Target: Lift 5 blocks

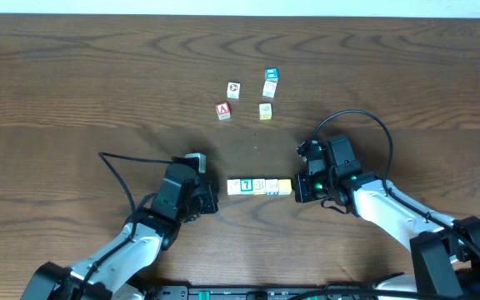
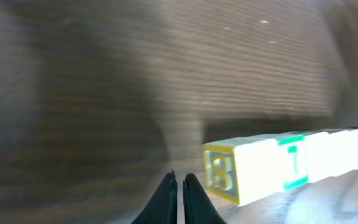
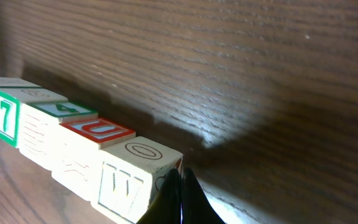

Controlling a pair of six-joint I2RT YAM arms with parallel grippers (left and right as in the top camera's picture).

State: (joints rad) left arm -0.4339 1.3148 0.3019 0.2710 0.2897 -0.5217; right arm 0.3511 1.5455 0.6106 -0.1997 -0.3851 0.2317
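Note:
Several wooden blocks lie end to end in a short row (image 1: 259, 186) between my two grippers. In the right wrist view the row (image 3: 73, 146) shows a green "7", a green "4", a red "U" and an end cube marked "O" and "W". My right gripper (image 3: 180, 171) is shut, its tips pressed against that end cube; overhead it (image 1: 297, 187) sits at the row's right end. My left gripper (image 2: 179, 179) is shut and empty, just left of the yellow-edged end block (image 2: 229, 174) and apart from it; overhead it (image 1: 217, 200) is near the row's left end.
Further back lie loose cubes: a red "A" cube (image 1: 222, 110), a white one (image 1: 233, 89), a blue-topped one (image 1: 272, 75), a pale one (image 1: 268, 89) and a yellowish one (image 1: 266, 111). Black cables loop beside both arms.

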